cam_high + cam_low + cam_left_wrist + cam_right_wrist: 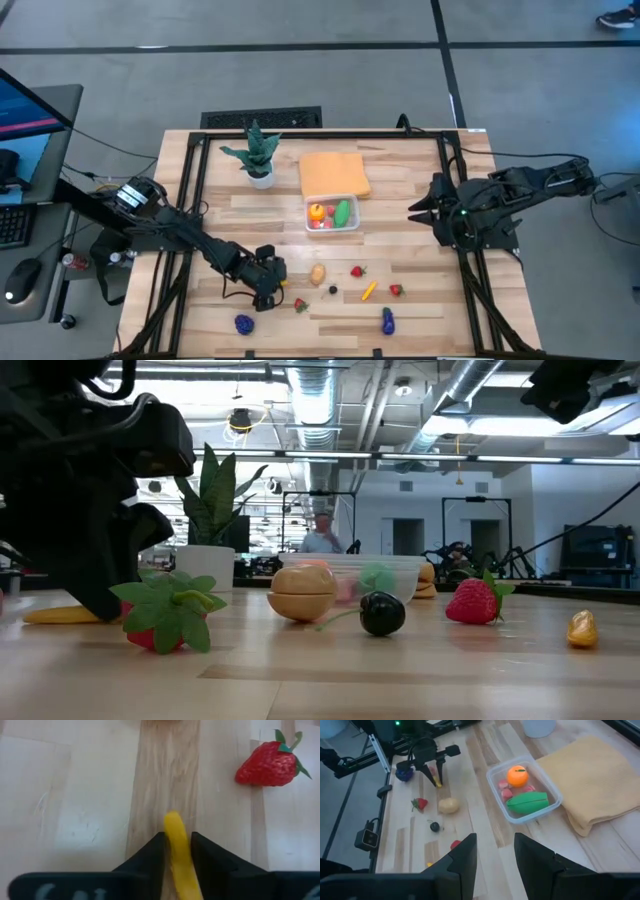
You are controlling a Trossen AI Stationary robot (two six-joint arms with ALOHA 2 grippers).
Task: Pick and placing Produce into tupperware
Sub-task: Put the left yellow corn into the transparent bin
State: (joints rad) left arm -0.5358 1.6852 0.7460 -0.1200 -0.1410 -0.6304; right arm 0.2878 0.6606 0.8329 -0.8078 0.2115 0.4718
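We are pinching the yellow produce piece (pixel 176 847) in our left gripper (pixel 268 293), fingers clamped along its sides, lower left of the table; the tupperware (pixel 332 215) is lying up-right toward centre.

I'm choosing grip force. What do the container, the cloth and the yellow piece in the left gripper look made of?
Container: clear, glossy plastic; the fruit inside shows through its walls. Cloth: soft orange fabric, matte, with folded edges. Yellow piece, clamped in the left gripper: smooth, evenly coloured, probably moulded plastic; hard or rubbery cannot be told.
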